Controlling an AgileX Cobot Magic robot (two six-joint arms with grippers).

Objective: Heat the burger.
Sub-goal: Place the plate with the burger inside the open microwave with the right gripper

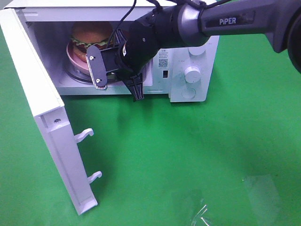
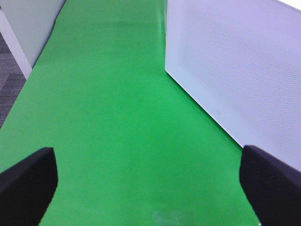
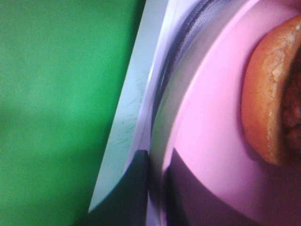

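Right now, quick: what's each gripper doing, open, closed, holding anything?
Left gripper: open, empty.
Right gripper: closed at the pink plate inside the microwave; whether it pinches the rim cannot be told.

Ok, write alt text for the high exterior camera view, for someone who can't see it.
A burger on a pink plate sits inside a white microwave whose door stands wide open. A black robot arm reaches from the right to the opening, above a green tabletop.

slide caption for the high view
Burger on a pink plate inside the open microwave, right gripper at its mouth.
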